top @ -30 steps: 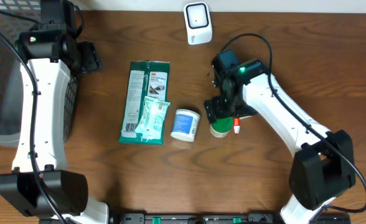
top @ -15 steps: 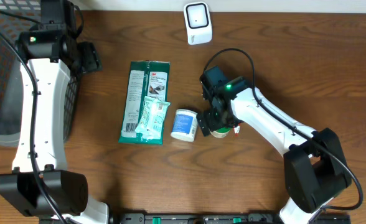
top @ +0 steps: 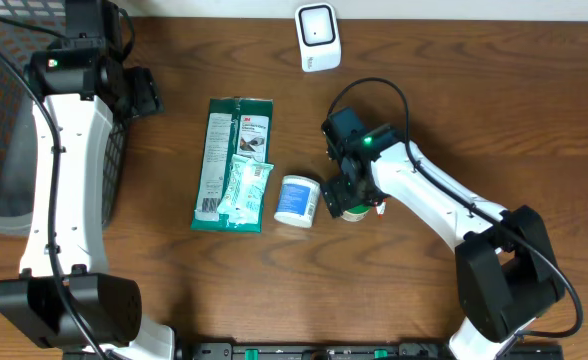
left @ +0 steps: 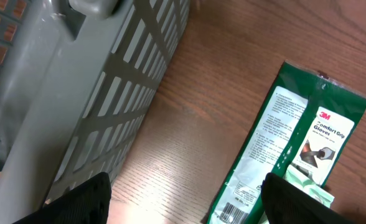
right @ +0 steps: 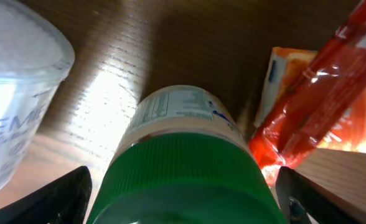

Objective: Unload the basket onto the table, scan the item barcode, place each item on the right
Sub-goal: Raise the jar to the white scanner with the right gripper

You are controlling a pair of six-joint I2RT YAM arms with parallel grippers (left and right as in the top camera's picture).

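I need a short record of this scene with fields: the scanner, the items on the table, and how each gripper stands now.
scanner: white scanner, near the table's far edge
items: green glove pack, white tub, green-lidded bottle, red packet
left gripper: open, empty, beside the basket
right gripper: open, one finger on either side of the bottle's lid
scan: not yet done

A dark wooden table (top: pixel 494 110) carries a white barcode scanner (top: pixel 317 37) at its far edge and a green 3M gloves pack (top: pixel 224 140). A white tub (top: pixel 297 200), a green-capped bottle (right: pixel 183 174) and a red-orange sachet (right: pixel 307 106) stand close together.
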